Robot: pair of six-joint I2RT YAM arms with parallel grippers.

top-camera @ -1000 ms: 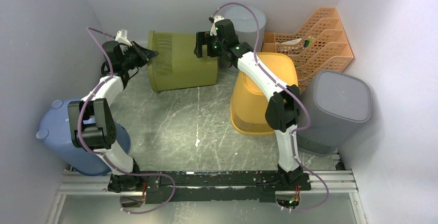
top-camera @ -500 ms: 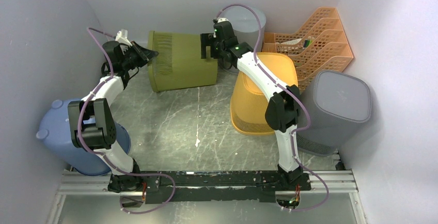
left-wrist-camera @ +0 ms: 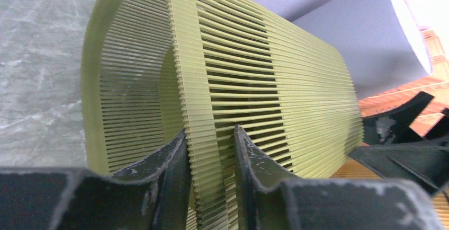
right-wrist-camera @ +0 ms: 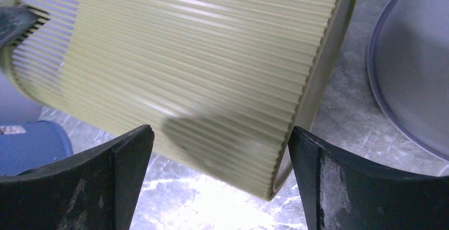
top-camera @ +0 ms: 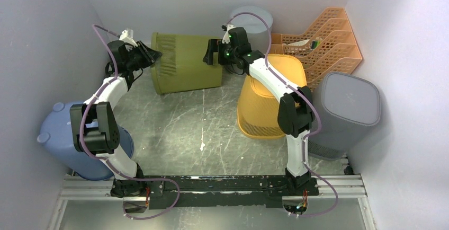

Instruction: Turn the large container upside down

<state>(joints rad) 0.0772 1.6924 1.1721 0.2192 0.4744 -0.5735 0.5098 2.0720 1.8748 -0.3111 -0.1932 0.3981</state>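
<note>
**Both arms reach far forward, grippers turned toward each other.**

The left arm (top-camera: 108, 89) folds back at its elbow, then stretches forward. The left gripper (top-camera: 153, 55) at its end points across toward the other hand, its jaws only a narrow way apart. The right arm (top-camera: 272, 81) extends long and bends inward at the wrist. The right gripper (top-camera: 212, 55) faces the left one, near it, with its jaws spread wide.
</note>
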